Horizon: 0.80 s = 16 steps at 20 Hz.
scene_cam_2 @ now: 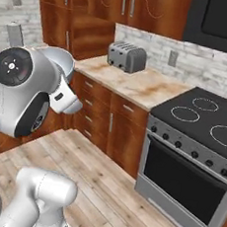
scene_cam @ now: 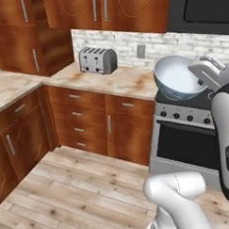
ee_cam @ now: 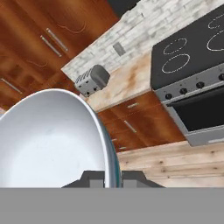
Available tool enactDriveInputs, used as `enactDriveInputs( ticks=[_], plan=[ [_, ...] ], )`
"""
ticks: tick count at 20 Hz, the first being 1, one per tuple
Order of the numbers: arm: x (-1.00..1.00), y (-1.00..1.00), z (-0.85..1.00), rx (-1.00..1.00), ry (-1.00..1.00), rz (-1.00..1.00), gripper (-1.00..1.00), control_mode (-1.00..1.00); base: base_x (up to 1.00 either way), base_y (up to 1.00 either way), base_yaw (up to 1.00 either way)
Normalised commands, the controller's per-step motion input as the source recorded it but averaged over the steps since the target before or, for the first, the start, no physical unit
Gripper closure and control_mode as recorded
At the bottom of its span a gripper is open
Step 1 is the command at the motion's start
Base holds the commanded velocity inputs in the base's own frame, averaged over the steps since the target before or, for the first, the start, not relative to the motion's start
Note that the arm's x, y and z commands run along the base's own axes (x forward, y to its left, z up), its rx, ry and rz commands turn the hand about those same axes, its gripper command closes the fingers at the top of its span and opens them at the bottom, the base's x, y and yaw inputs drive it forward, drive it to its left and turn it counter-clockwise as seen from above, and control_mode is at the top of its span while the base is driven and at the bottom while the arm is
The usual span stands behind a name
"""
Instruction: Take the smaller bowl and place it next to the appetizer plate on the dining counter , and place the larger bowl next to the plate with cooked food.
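Observation:
The smaller bowl point(scene_cam: 177, 77) is held up in the air, tilted on its side, plain white inside with a blue-patterned outside. In the left base view my gripper point(scene_cam: 200, 80) is shut on the bowl's right rim, in front of the stove. Seen from the hand, the bowl point(ee_cam: 48, 140) takes up the lower left and its rim is pinched between my gripper point(ee_cam: 112, 179) fingers. From the right base camera, a part of the bowl point(scene_cam_2: 61, 60) peeks out behind the arm. The larger bowl, both plates and the dining counter are out of view.
A silver toaster point(scene_cam: 98, 60) stands on the marbled worktop point(scene_cam: 119, 83) by the brick backsplash. A black-topped stove with oven point(scene_cam_2: 196, 144) stands to its right. Wooden base cabinets point(scene_cam: 93, 122) line the walls. The plank floor point(scene_cam: 77, 188) lies open in front.

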Motion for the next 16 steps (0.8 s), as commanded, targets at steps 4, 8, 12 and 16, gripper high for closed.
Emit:
enactDriveInputs(
  ticks=[4,8,12,16],
  plan=[
    [0.00,0.00,0.00,0.00,0.00,0.00,1.00,1.00,-0.11,1.00,0.42],
    [0.00,0.00,0.00,0.00,0.00,0.00,1.00,1.00,-0.21,1.00,0.40],
    [0.00,0.00,0.00,0.00,0.00,0.00,1.00,1.00,-0.25,1.00,0.40],
    [0.00,0.00,0.00,0.00,0.00,0.00,1.00,1.00,-0.20,1.00,0.39]
  ],
)
